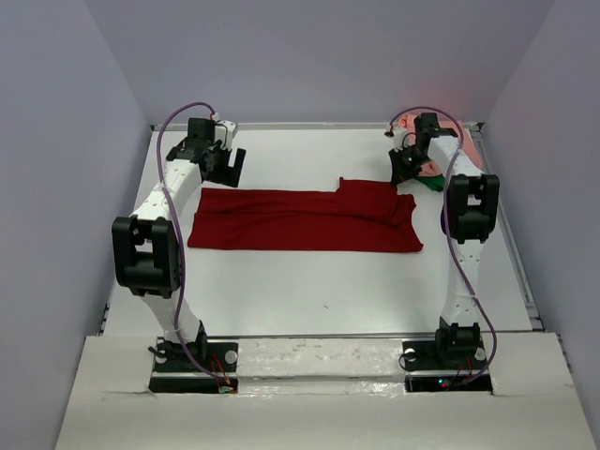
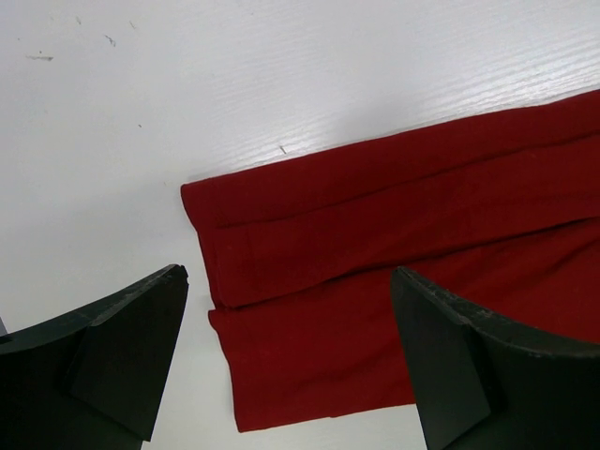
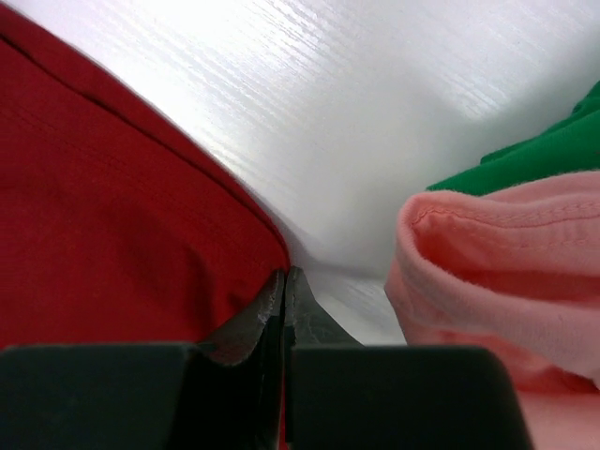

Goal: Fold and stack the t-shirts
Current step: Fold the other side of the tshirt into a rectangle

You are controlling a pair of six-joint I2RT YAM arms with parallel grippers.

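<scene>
The right end effector (image 3: 284, 279) pinches the red shirt's (image 1: 281, 225) edge, jaws shut. The left end effector (image 2: 288, 274) hangs wide open above it.

Wearing white link shells on left arm (image 1: 164, 192) & right arm (image 1: 461, 281), w/ chunky black joint blocks at elbows & wrists. Trailing thin purple cable (image 1: 178, 122) in loops along each. Ending in black base plates (image 1: 192, 367), tiny red/blue dots glowing at right one. Showing matte black wedge fingers (image 2: 112, 356) on left gripper (image 2: 289, 277), edges scuffed grey; same on right gripper (image 3: 284, 277).
</scene>
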